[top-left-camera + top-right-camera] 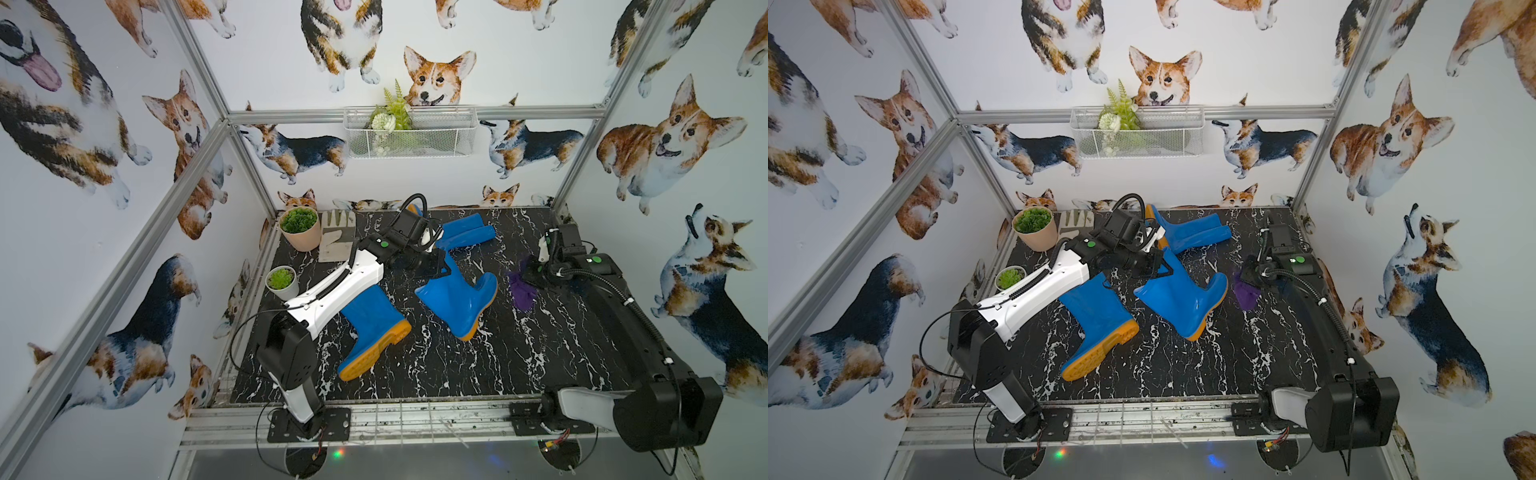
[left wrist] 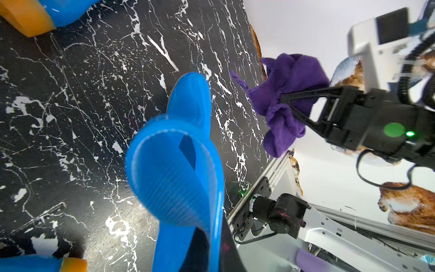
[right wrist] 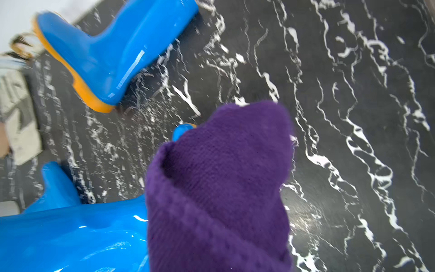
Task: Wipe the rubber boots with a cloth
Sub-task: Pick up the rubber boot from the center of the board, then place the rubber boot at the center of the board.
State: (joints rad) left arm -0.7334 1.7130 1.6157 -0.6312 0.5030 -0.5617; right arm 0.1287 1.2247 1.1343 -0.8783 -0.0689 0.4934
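Note:
Blue rubber boots with orange soles lie on the black marble table in both top views. One lies front left (image 1: 374, 328) (image 1: 1096, 324), one in the middle (image 1: 457, 299) (image 1: 1183, 299), one at the back (image 1: 465, 232) (image 1: 1196, 232). My left gripper (image 1: 440, 266) (image 2: 211, 259) is shut on the middle boot's shaft rim (image 2: 174, 164), which tilts up off the table. My right gripper (image 1: 528, 274) (image 2: 289, 103) is shut on the bunched purple cloth (image 1: 521, 291) (image 2: 287, 94) (image 3: 219, 188), just right of that boot's toe and apart from it. The cloth hides the right jaws in the right wrist view.
A large potted plant (image 1: 300, 228), a small potted plant (image 1: 281, 281) and a pale work glove (image 1: 336, 241) sit at the back left. A wire basket (image 1: 407, 131) hangs on the back wall. Aluminium frame posts and corgi-print walls enclose the table.

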